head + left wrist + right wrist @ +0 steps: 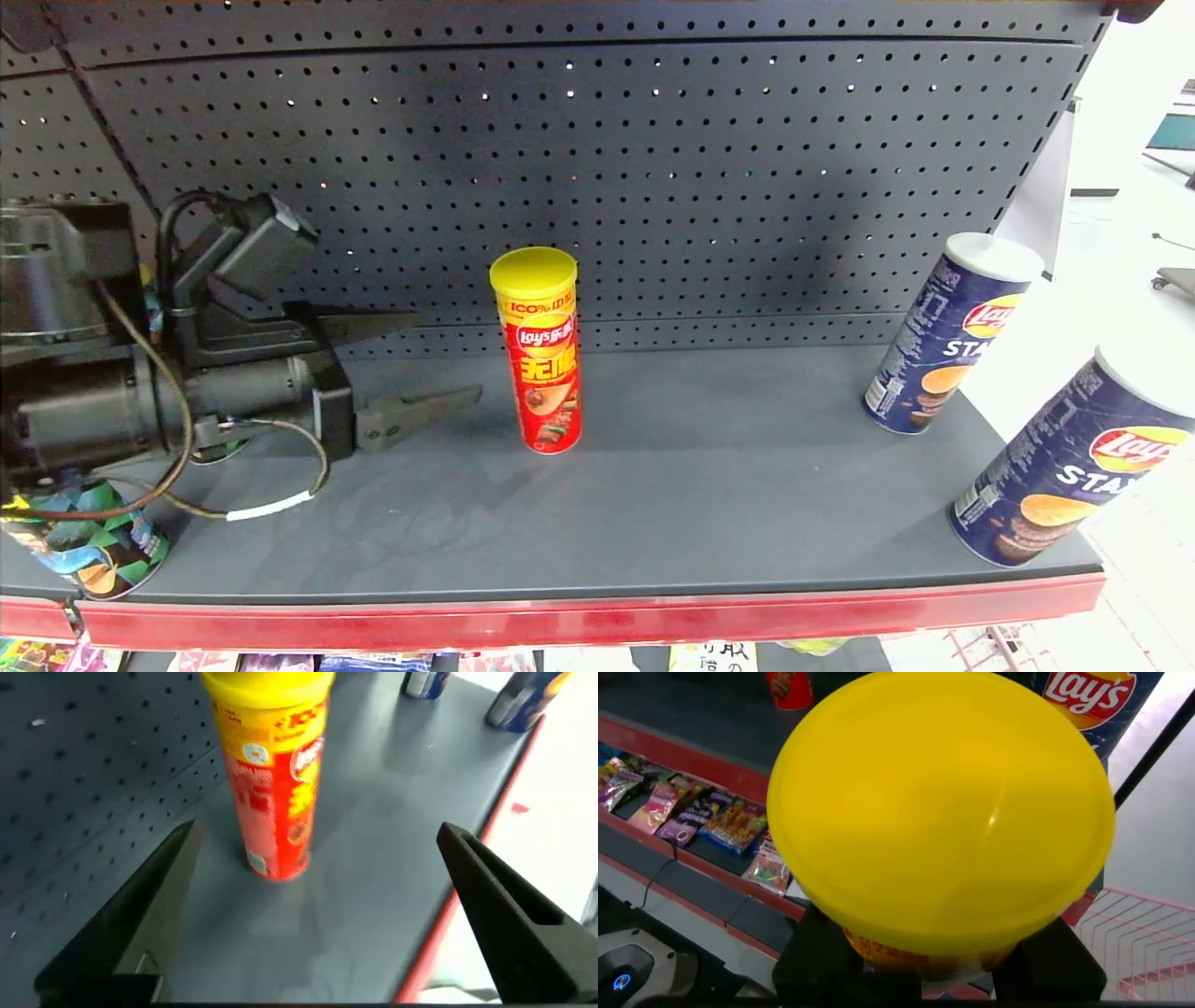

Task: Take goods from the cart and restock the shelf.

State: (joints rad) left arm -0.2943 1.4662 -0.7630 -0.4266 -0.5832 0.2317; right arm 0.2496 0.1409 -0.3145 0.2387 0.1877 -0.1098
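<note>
While the grey shelf (709, 485) has so much bare deck between its few cans, the restocking looks partway done: 1 can is placed and another waits in a claw. Its dark pegboard back (653, 168) rises at 12 o'clock, a red strip (560, 621) edges the front at 6 o'clock, and pale floor (1120, 233) opens past the shelf end at 3 o'clock. The deck looks flat and matte, so a can should stand steady.

The nearer blue can (1064, 467) stands at 4 o'clock by the front corner, the farther blue can (943, 336) at 3 o'clock. A patterned can (93, 551) sits at 8 o'clock under the left arm.

The red can (546, 364) stands upright mid-shelf. At its 9 o'clock the left claw (448, 355) hovers low, jaws wide apart, near the can but not touching.

The right claw (920, 969) appears clamped around a yellow-lidded can (943, 812), held out in front of the shelf and below its deck, above the pink wire cart (1139, 943) and a lower row of snack packets (701, 821).

Next, I judge, that can must rise over the red strip and settle upright on bare deck at 3 o'clock of the red can, clear of the left claw.
</note>
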